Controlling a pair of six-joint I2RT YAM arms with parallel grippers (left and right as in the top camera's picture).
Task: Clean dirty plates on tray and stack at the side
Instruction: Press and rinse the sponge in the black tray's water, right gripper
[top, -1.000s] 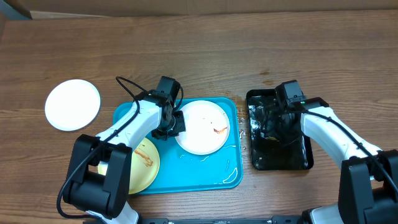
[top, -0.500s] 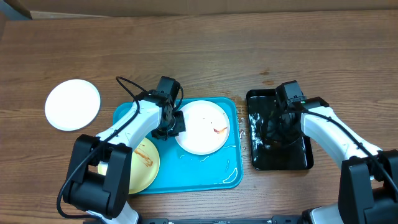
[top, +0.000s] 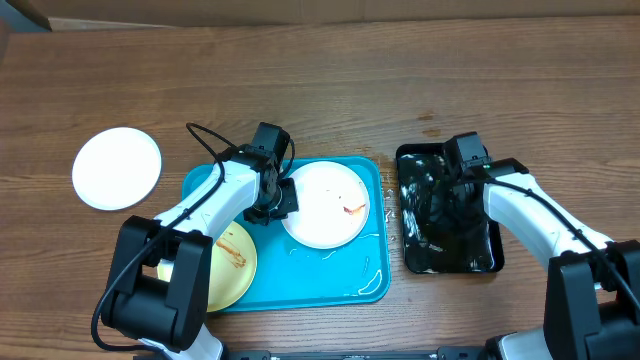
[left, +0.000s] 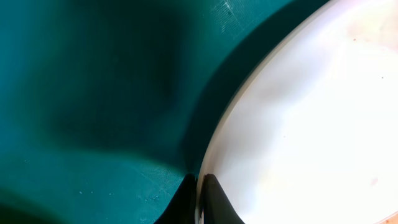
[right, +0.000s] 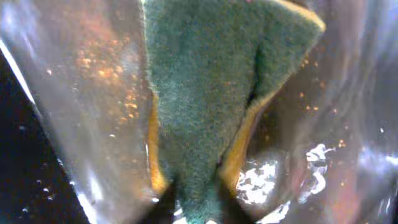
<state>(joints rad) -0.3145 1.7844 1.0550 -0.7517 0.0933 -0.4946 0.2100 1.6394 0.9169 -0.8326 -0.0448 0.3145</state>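
A white plate (top: 325, 204) with a red-brown smear lies on the turquoise tray (top: 300, 285). My left gripper (top: 272, 203) is shut on its left rim; the left wrist view shows the fingers (left: 199, 198) pinching the plate's edge (left: 311, 124) over the tray (left: 93, 93). A pale yellow-green smeared plate (top: 235, 265) sits at the tray's front left, partly under my arm. A clean white plate (top: 117, 168) lies on the table at far left. My right gripper (top: 447, 200) is over the black tray (top: 485, 262), shut on a green and yellow sponge (right: 205, 93) in wet water.
The black tray holds shiny water with brown specks (right: 99, 68). Water droplets lie on the table (top: 390, 210) between the two trays. A cardboard edge (top: 300, 10) runs along the back of the wooden table.
The glints on the water in the black tray have shifted, and my right gripper has moved slightly in it. The left arm and the plates have not moved.
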